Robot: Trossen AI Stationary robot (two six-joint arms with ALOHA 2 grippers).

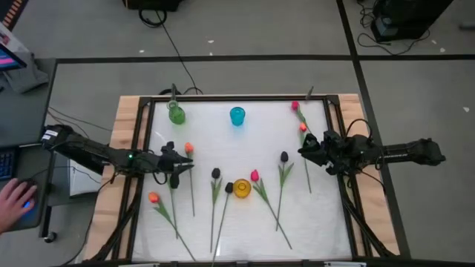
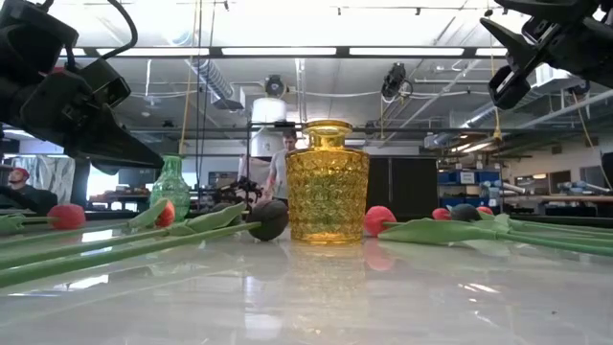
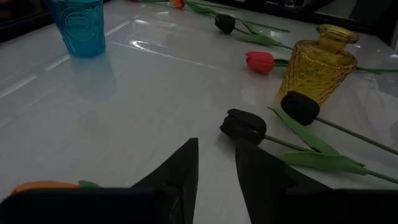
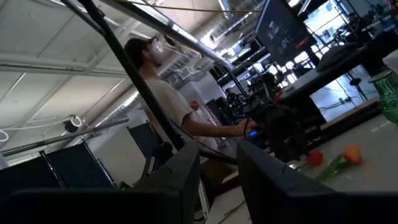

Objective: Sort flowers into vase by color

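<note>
Several artificial tulips lie flat on the white table: black buds [image 1: 216, 173] [image 1: 284, 156], two pink ones [image 1: 254, 176] and orange ones [image 1: 188, 148] [image 1: 154, 198]. A yellow vase [image 1: 242, 188] stands near the middle, with a green vase [image 1: 176, 113] and a blue vase [image 1: 237, 116] at the far side. My left gripper [image 1: 185, 165] is open and low over the table; in its wrist view the fingers [image 3: 186, 171] point at a black bud [image 3: 244, 124] just ahead. My right gripper [image 1: 303, 148] is open, raised, and holds nothing.
A pink tulip [image 1: 295, 106] and an orange tulip [image 1: 303, 127] lie near the far right corner. A black frame [image 1: 126, 119] rims the white table top. A hand [image 1: 13, 196] rests at a desk left of the table, and a person [image 4: 165, 93] shows beyond it.
</note>
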